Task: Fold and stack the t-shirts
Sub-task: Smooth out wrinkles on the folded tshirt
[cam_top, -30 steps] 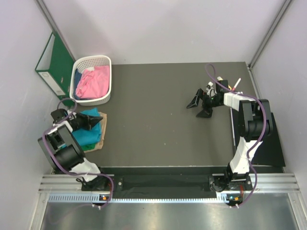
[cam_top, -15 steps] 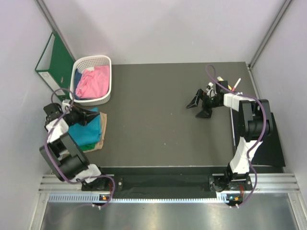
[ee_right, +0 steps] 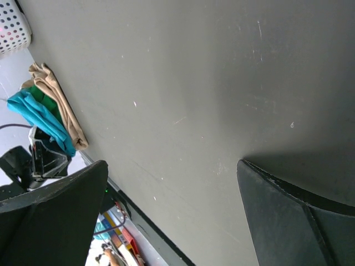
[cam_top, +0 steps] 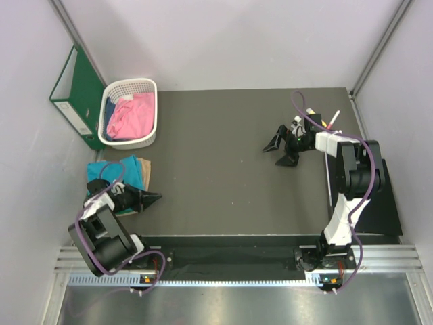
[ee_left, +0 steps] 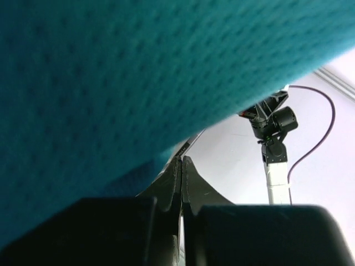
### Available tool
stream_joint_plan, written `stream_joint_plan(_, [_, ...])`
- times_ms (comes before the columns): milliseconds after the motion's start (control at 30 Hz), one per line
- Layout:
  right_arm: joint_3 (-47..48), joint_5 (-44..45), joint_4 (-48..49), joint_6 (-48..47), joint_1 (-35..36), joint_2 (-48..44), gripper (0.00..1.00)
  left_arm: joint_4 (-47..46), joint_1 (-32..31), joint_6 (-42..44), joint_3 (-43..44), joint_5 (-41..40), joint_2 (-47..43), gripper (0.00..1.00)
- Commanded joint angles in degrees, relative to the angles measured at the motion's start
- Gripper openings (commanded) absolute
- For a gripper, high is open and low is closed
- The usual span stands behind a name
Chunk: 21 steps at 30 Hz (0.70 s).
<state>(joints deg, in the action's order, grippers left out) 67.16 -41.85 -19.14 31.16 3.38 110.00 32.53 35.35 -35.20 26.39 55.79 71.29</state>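
Left wrist view: we are seeing the teal shirt (ee_left: 111, 83) only as a blur above the left gripper (ee_left: 181, 164), running off the top and left edges. Overhead, the left arm (cam_top: 101, 213) behind that gripper is covering the shirt's near edge. Well apart from the right gripper (ee_right: 172, 162), the green shirt (ee_right: 41, 97) is showing as a sliver, and the basket (ee_right: 10, 27) is being clipped at the corner.

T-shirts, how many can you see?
3: a pink t-shirt in the white basket, and a teal t-shirt lying on a green t-shirt. The tan cloth beneath may be another; more may be hidden.
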Motion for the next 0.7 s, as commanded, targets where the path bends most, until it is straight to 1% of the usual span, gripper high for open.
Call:
stream_joint_plan(0, [-0.27, 0.1, 2.52, 0.48, 0.84, 0.04, 1.0, -2.91, -0.02, -5.49, -1.78, -2.26, 2.8, 0.0])
stream_joint_plan(100, [-0.62, 0.01, 2.44, 0.4, 0.75, -0.22, 1.0, -2.48, -0.11, -5.06, 0.84, -2.44, 5.18, 0.0])
stream_joint_plan(133, [-0.8, 0.1, 2.52, 0.4, 0.75, -0.39, 1.0, 0.05, -0.11, -4.1, 2.25, -2.7, 4.74, 0.0])
stream_joint_plan(200, [-1.15, 0.18, 2.7, 0.48, 0.75, -0.75, 1.0, 4.36, -0.11, 1.17, 8.74, -4.36, 3.52, 0.0])
stream_joint_plan(233, [-1.41, 0.18, 3.05, 0.57, 0.84, -0.83, 1.0, 6.56, -0.02, 2.93, 11.37, -6.72, 1.42, 0.0])
stream_joint_plan(267, [-1.59, 0.18, 3.14, 0.75, 0.84, -0.92, 1.0, 11.19, -0.11, 6.95, 16.97, -7.96, 0.88, 0.0])
stream_joint_plan(333, [-1.94, 0.27, 3.49, 0.84, 0.84, -0.84, 1.0, 13.25, -1.69, 10.4, 21.75, -9.38, 0.35, 0.0])
stream_joint_plan(367, [-2.11, 0.27, 3.67, 1.01, 0.75, -0.83, 1.0, 13.87, -2.13, 12.42, 24.73, -9.73, 0.43, 0.0])
stream_joint_plan(467, [-1.85, 0.36, 3.58, 1.36, 0.84, -0.57, 1.0, 12.21, -3.45, 13.14, 27.48, -7.89, 0.78, 0.0])
stream_joint_plan(533, [-1.07, 0.62, 3.23, 1.1, 0.84, -0.48, 1.0, 10.36, -4.85, 13.14, 29.93, -8.76, 1.39, 0.0])
stream_joint_plan(600, [0.51, 1.5, 1.74, 0.14, 0.75, -0.31, 1.0, 8.96, -7.39, 13.31, 32.31, -12.09, 2.01, 0.0])
stream_joint_plan(633, [1.04, 1.85, 1.04, -0.22, 0.84, -0.31, 1.0, 8.25, -8.62, 13.49, 34.84, -13.15, 2.97, 0.03])
stream_joint_plan(667, [1.57, 2.2, -0.27, -0.57, 0.84, -0.22, 1.0, 7.9, -12.12, 13.84, 36.35, -17.77, 3.59, 0.17])
